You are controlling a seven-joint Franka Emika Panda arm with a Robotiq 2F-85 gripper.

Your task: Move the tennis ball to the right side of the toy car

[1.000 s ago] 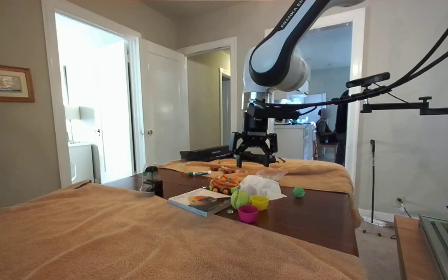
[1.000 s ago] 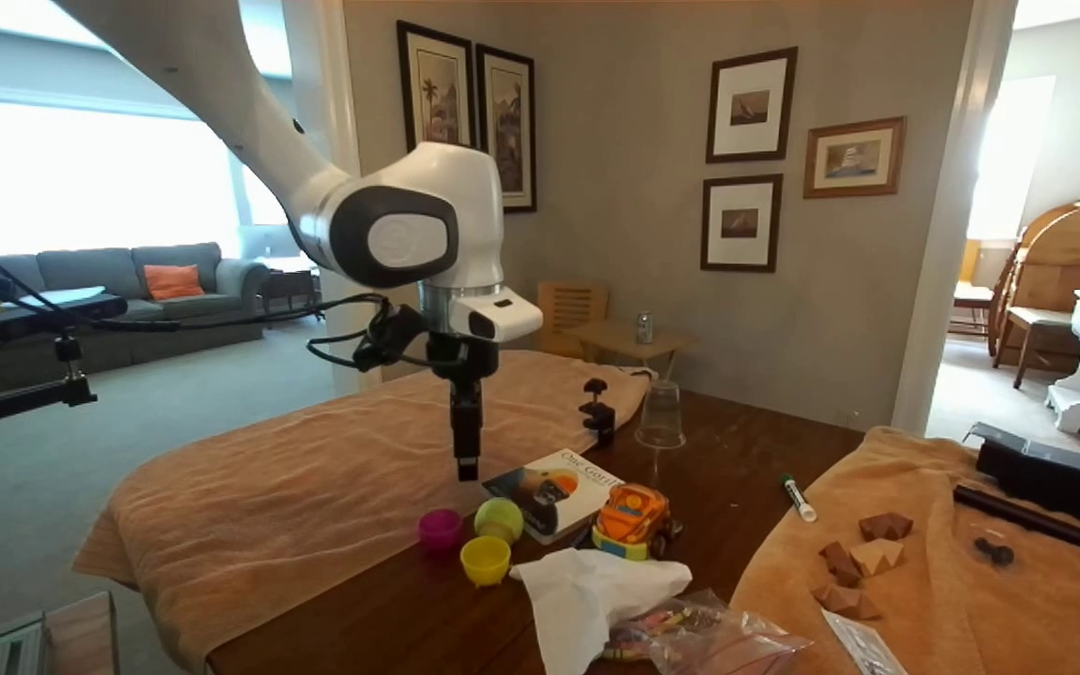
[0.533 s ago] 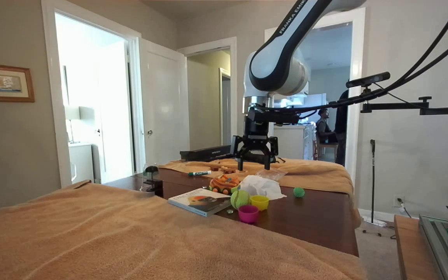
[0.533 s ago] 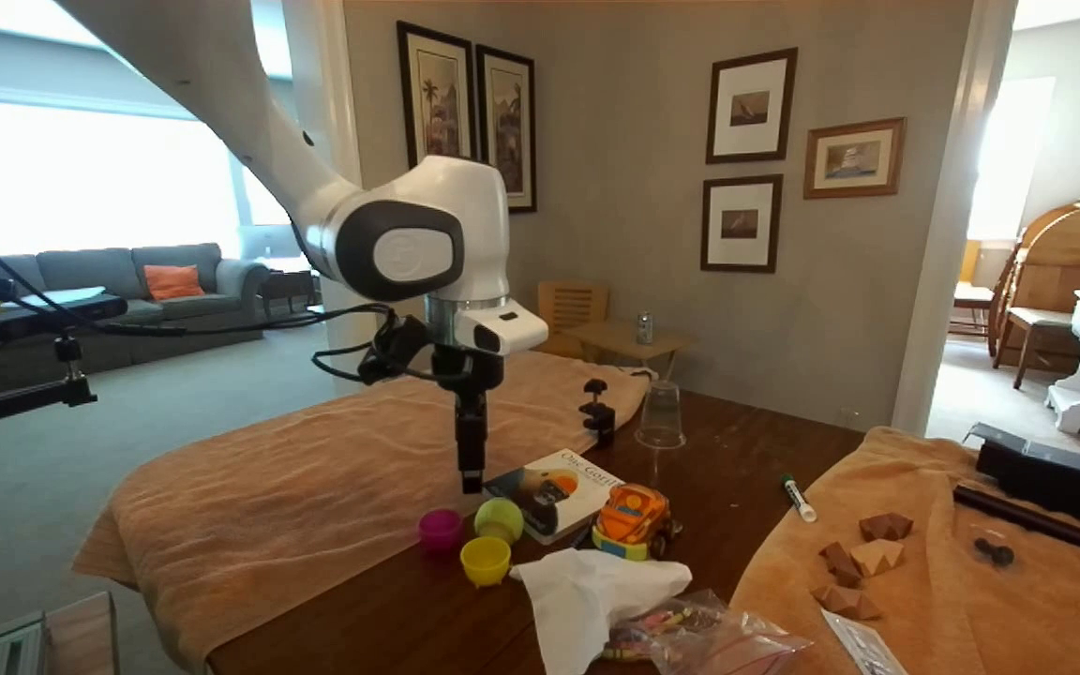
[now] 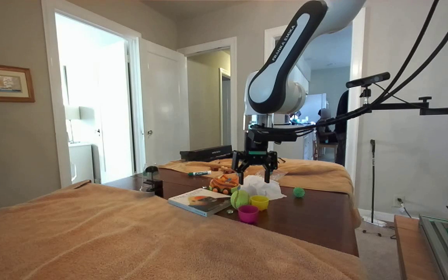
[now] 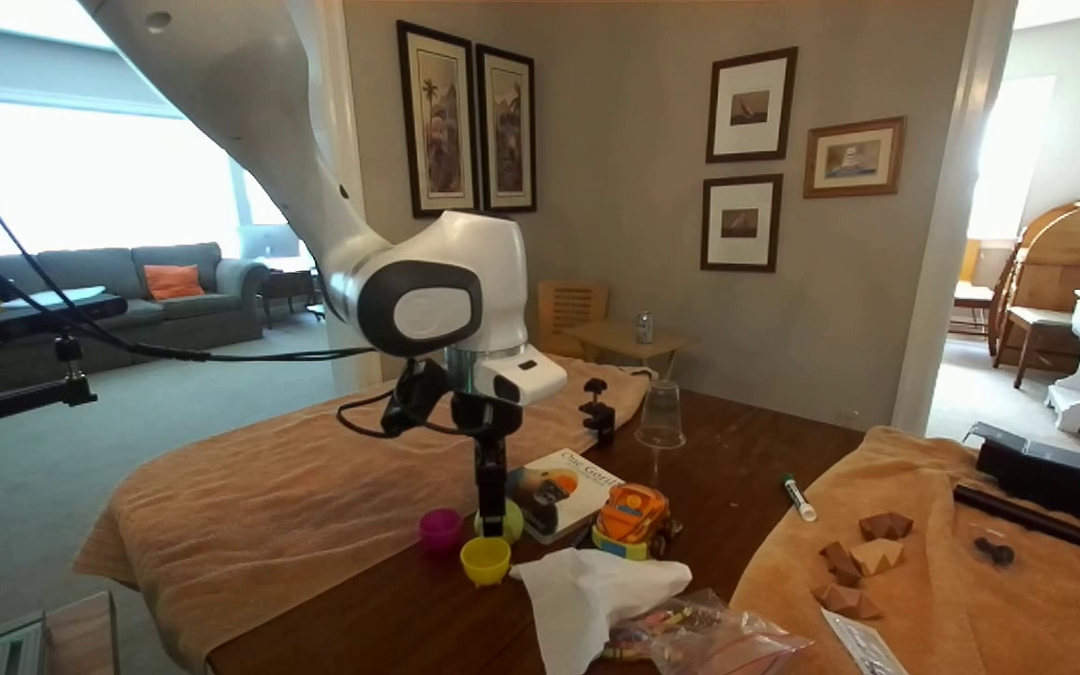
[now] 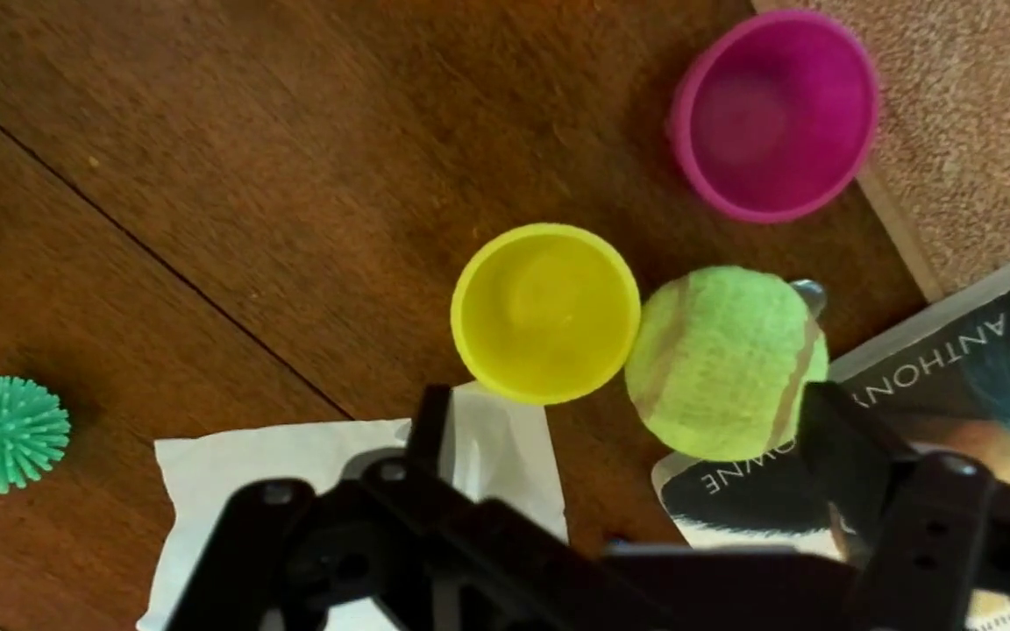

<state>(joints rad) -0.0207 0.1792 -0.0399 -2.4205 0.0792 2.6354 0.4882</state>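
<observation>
the claw (image 5: 254, 182) hangs above the dark wooden table (image 5: 309, 221), pointing down, with its two fingers (image 7: 429, 434) spread well apart. in the wrist view one finger crosses a crumpled white sheet (image 7: 246, 464) — paper or cloth, i can't tell — and the other crosses the book (image 7: 935, 390), right by the edge of the tennis ball (image 7: 727, 364).

the ball sits on the table between the yellow cup (image 7: 545, 313) and the book. from above, its outline meets the cup's rim; whether the two touch, i can't tell. the pink cup (image 7: 775, 116) stands near both, open side up. in an exterior view the claw hides the middle of the ball.

the toy car (image 6: 634, 520), orange with dark wheels, stands upright just beside the book, near the ball but apart from it. the white sheet lies close to the car, and a clear plastic bag (image 6: 727, 637) is next to the sheet. a spiky green toy (image 7: 3, 436) sits well apart from the cups.

past the book, a clear cup (image 6: 661, 414) stands upside down; a marker (image 6: 799, 499) lies at the edge of an orange towel (image 6: 971, 614).
</observation>
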